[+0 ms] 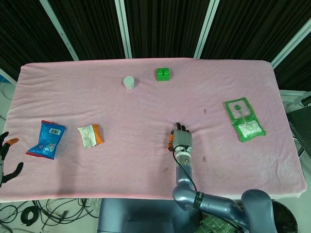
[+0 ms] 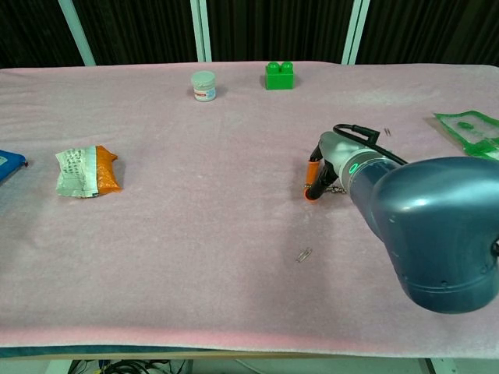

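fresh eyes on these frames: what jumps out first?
The right robot hand lying low on the pink table cover, right of centre, its fingers hard to read. Then colour: a green brick at the far edge, a green pouch far right, a blue snack bag far left. The left robot hand sits off the left edge, fingers spread.

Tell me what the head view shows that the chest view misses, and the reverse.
Only the head view shows the left hand off the table's left edge, fingers apart and holding nothing, and the whole blue snack bag.

Only the chest view shows the paper clip clearly.

Both show the right hand resting on the pink cloth, the green block, white jar, orange-and-white packet and green pouch.
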Motion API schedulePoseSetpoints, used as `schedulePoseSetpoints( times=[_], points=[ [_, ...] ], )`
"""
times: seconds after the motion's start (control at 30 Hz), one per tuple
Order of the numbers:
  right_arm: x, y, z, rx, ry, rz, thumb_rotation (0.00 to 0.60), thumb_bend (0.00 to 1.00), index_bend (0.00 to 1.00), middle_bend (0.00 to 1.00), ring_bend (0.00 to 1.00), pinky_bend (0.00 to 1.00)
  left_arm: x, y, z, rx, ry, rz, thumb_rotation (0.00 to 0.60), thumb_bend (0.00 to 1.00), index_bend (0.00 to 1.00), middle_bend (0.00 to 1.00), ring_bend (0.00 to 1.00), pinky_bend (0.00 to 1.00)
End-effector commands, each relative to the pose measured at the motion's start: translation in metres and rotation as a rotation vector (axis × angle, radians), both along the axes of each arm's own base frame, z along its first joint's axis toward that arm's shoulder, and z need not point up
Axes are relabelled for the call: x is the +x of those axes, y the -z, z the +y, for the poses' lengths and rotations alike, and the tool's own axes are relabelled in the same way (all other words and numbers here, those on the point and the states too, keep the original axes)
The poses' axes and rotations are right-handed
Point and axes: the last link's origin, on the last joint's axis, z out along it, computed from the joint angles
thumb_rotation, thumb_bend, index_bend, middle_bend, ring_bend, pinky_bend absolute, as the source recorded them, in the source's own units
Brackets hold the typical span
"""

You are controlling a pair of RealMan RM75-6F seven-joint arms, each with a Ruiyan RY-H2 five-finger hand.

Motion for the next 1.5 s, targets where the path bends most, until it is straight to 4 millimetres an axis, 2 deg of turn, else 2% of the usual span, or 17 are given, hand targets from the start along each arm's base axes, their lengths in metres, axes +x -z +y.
schedulePoseSetpoints(
  times=[0.03, 0.37, 0.87, 1.1, 1.23, 1.5],
  points=[
    [0.001, -0.002, 0.001, 0.002, -0.008, -0.01, 0.6, 0.36, 0.6, 0.05, 0.08, 0.21, 0.0, 0.0, 0.0, 0.0, 0.0, 0.0, 0.6, 0.3, 0.23, 0.04, 0.0, 0.0],
    [0.004, -0.016, 0.009, 0.021, -0.045, -0.043, 0.6, 0.36, 0.6, 0.05, 0.08, 0.21, 0.0, 0.001, 0.0, -0.003, -0.002, 0.001, 0.6, 0.3, 0.23, 0.04, 0.0, 0.0],
    [0.015, -0.076, 0.026, 0.005, -0.124, -0.308, 0.6, 0.36, 0.61, 0.05, 0.08, 0.2, 0.001, 0.003, 0.0, -0.006, 0.0, 0.009, 0.6, 0.3, 0.23, 0.04, 0.0, 0.0],
    [0.016, -0.092, 0.041, 0.004, -0.134, -0.447, 0.6, 0.36, 0.61, 0.05, 0.08, 0.2, 0.001, 0.002, 0.0, 0.003, -0.003, 0.011, 0.6, 0.3, 0.23, 0.04, 0.0, 0.0],
    [0.015, -0.093, 0.052, 0.007, -0.119, -0.554, 0.6, 0.36, 0.61, 0.05, 0.08, 0.2, 0.002, 0.002, -0.001, 0.007, -0.003, 0.013, 0.6, 0.3, 0.24, 0.04, 0.0, 0.0],
    [0.009, -0.078, 0.068, 0.044, -0.094, -0.647, 0.6, 0.36, 0.61, 0.05, 0.08, 0.2, 0.002, 0.002, -0.001, 0.013, -0.002, 0.013, 0.6, 0.3, 0.24, 0.04, 0.0, 0.0]
  ],
)
